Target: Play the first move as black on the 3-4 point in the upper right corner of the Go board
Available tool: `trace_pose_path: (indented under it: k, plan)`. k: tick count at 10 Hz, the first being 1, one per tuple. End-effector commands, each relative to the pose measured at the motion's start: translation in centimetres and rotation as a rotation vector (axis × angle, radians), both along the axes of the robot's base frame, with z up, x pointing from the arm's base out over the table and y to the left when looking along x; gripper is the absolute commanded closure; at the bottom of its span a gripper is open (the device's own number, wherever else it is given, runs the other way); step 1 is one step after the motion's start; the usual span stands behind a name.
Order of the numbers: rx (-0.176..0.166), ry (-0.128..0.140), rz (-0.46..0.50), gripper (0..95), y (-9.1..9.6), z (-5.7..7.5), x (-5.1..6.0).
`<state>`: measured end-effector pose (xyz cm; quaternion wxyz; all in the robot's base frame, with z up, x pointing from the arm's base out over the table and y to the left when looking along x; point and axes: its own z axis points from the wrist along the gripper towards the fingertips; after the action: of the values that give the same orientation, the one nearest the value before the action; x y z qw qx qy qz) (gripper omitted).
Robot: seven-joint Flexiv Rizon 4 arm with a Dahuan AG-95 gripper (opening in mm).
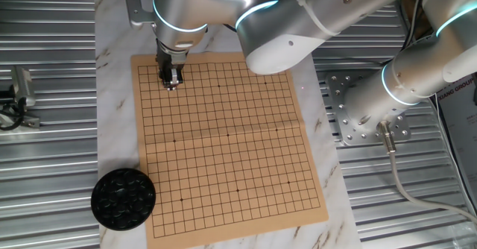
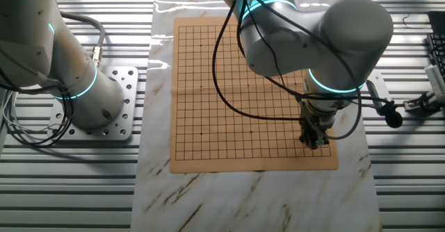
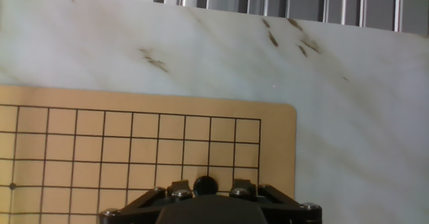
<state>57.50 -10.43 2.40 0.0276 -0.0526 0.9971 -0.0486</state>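
Note:
My gripper [image 1: 171, 85] stands low over the wooden Go board [image 1: 231, 145], near a corner on the same side as the round black bowl of stones [image 1: 123, 197]. In the other fixed view the gripper [image 2: 314, 143] is at the board's [image 2: 243, 100] near right corner. In the hand view a small glossy black stone [image 3: 204, 182] sits between the jaws of the gripper [image 3: 204, 186], a few lines in from the board's corner [image 3: 134, 143]. The jaws appear shut on it. I cannot tell whether the stone touches the board.
The board lies on a white marble slab [image 1: 112, 92] over ribbed metal tabletop. The arm's base plate [image 1: 365, 115] stands to the board's right. The arm's bulky links hang over the board's far side. A cable [image 2: 222, 79] loops above the board.

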Motion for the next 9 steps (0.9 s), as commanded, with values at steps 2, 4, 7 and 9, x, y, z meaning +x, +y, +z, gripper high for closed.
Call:
trace_pose_path:
  k: [2, 4, 7, 9]
  plan:
    - [-0.001, 0.002, -0.005, 57.0, 0.4, 0.0, 0.1]
    - [0.034, 0.004, -0.019, 57.0, 0.5, 0.1, 0.2]
    - [0.063, 0.025, -0.055, 76.0, 1.3, 0.9, 0.5]
    - [0.1, 0.029, -0.083, 76.0, 2.2, 1.7, 1.3]
